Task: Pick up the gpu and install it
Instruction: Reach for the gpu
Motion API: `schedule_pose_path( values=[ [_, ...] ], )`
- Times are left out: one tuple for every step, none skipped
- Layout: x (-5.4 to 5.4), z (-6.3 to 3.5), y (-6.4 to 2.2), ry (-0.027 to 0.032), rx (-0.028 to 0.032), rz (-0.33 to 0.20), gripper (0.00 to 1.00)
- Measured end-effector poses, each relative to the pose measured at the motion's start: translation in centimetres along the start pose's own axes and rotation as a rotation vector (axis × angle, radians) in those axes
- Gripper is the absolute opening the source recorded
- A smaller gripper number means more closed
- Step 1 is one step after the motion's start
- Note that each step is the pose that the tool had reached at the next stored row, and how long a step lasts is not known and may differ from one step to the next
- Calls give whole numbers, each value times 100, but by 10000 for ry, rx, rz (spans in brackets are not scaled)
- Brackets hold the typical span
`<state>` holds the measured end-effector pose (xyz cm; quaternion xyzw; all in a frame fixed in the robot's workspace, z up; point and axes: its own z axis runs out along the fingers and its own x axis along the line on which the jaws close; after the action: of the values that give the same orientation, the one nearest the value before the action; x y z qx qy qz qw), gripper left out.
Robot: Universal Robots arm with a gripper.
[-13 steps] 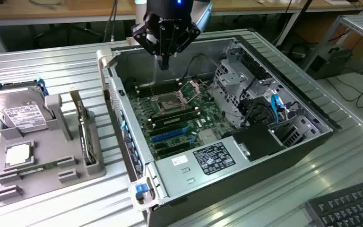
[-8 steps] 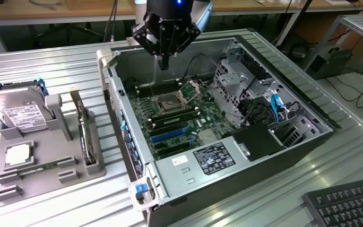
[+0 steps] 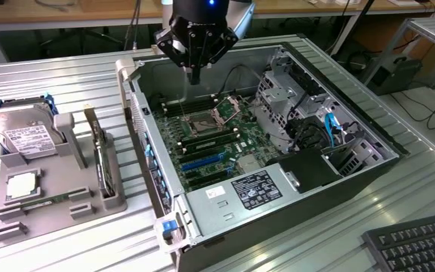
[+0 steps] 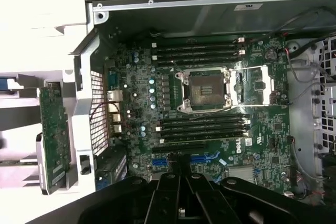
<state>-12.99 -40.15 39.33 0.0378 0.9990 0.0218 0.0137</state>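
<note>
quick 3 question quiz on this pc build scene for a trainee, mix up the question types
1. True or false: the thin dark gpu card with the silvery bracket already sits in the green motherboard.
2. The black gripper hangs over: A the grey plastic holder tray; B the open silver computer case; C the black keyboard.
3. Fill in: the boxy silver ___ with a white label lies in the tray.
Key: 1 false, it stands on edge in the tray; 2 B; 3 hard drive.
</note>
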Motion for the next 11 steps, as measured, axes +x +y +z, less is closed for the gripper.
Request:
schedule_pose_path(
  values=[
    [34,-2,-16,0,0,-1,11],
    [68,-3,-31,0,-1,-1,11],
    [120,-4,-55,0,-2,0,11],
    [167,-6,-81,0,-2,-4,11],
    [195,-8,-97,0,-1,-5,11],
    [230,-8,-115,0,0,-7,11],
    [302,-8,-145,0,-1,-7,11],
    [336,-8,-158,0,-1,-7,11],
    [366,-7,-169,0,0,-8,11],
    [396,-7,-180,1,0,-8,11],
    [427,-5,-192,1,1,-10,11]
  ],
)
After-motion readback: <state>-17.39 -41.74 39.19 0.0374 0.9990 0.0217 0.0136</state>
